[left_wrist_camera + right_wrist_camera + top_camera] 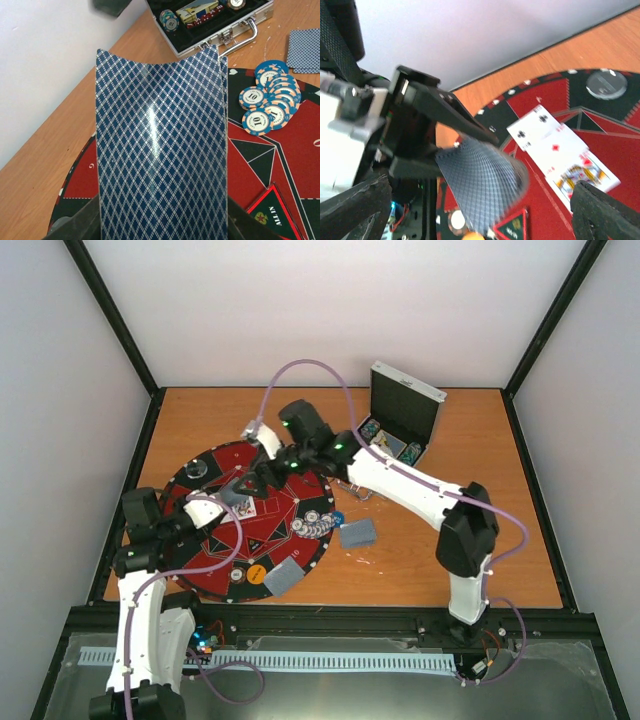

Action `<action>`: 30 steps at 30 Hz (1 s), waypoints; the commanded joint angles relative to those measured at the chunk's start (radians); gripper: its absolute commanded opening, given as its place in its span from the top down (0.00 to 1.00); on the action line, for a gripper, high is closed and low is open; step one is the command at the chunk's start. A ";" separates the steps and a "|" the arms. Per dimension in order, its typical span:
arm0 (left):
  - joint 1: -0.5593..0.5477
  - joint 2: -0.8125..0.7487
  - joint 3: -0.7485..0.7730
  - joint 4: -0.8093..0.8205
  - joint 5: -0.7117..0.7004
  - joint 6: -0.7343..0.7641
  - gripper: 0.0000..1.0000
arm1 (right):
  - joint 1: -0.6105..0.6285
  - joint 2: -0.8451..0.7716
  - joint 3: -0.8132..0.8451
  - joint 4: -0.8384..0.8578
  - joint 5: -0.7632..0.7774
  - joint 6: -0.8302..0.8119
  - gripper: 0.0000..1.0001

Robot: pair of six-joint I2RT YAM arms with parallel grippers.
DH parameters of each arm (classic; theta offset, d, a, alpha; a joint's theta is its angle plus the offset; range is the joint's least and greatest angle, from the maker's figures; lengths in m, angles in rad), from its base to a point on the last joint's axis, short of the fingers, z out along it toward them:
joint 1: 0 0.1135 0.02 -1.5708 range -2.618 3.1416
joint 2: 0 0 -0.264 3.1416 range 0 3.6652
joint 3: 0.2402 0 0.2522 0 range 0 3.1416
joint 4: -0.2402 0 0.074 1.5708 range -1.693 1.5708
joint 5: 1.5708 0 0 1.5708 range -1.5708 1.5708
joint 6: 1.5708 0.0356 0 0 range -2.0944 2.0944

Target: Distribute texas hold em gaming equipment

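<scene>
Left wrist: bowed playing cards (160, 150) inside left gripper (162, 231), above mat (280, 167).

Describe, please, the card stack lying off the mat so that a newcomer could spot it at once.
Find the round red-and-black mat on the wooden table. Just off its right edge, beside the heap of blue poker chips, lies a face-down card stack. Unlike the other stack, which overlaps the mat's near rim, it rests wholly on bare wood.
</scene>
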 commanded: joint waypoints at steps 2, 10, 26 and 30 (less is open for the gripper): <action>-0.001 -0.008 0.049 -0.019 0.068 0.056 0.63 | 0.067 0.138 0.159 -0.045 0.052 0.013 0.06; -0.001 -0.013 0.039 0.006 0.072 0.023 0.63 | 0.066 0.188 0.201 -0.105 0.116 -0.011 0.17; -0.001 -0.018 0.020 0.030 0.070 0.005 0.63 | 0.059 0.157 0.210 -0.210 0.237 -0.078 0.58; -0.001 -0.016 0.015 0.032 0.064 0.000 0.63 | 0.058 0.144 0.212 -0.224 0.251 -0.083 0.63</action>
